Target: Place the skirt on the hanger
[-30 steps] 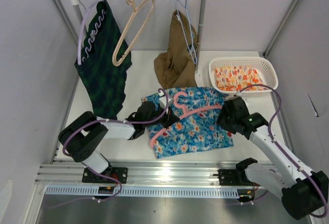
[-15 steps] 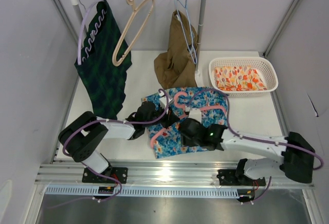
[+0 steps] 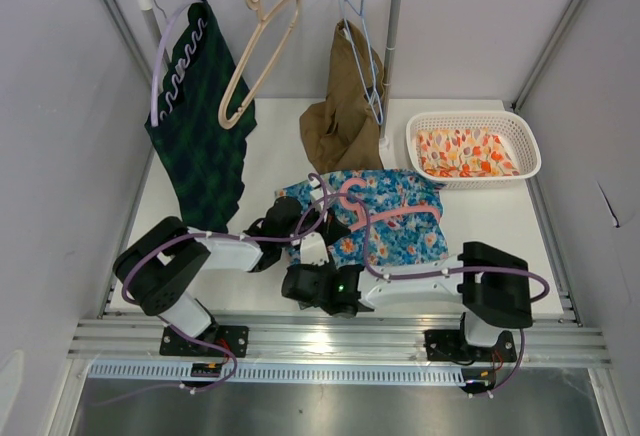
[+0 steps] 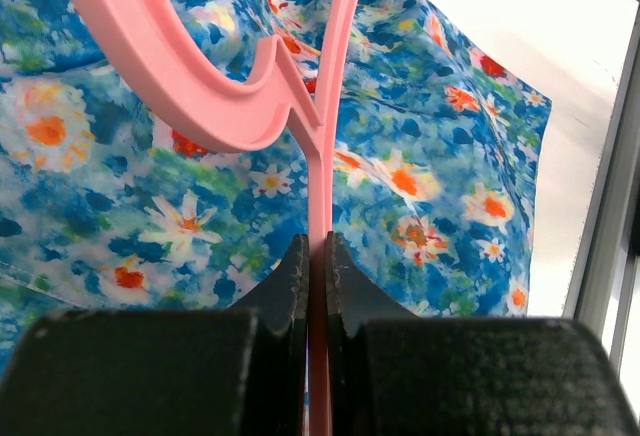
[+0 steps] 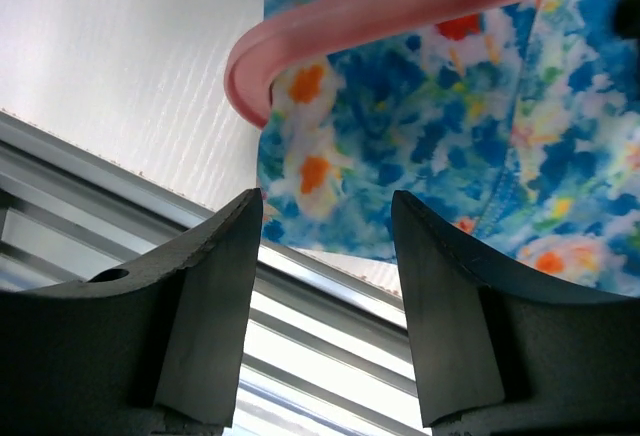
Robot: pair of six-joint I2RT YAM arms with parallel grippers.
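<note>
From overhead, the blue flowery skirt [image 3: 400,241] is lying flat on the white table [image 3: 270,146], with the pink hanger [image 3: 400,213] resting on top of it. The left gripper [image 3: 320,226] hasn't budged from the hanger's left part. The big change is the right arm. A second ago its pincer was at the skirt's right edge, half a second ago it was over the middle, and now the right gripper [image 3: 300,284] is low at the skirt's near-left corner, with the arm stretched across the near hem.

The left wrist cam shows the left gripper [image 4: 318,256] pinched tight on the hanger's [image 4: 170,66] thin bar, with the skirt [image 4: 430,186] underneath.

On the right wrist cam, the right gripper [image 5: 325,246] has its jaws standing well apart. The hanger's rounded end [image 5: 250,81] and the skirt's corner [image 5: 450,126] sit just beyond them, and the metal rail [image 5: 90,206] is below.
</note>
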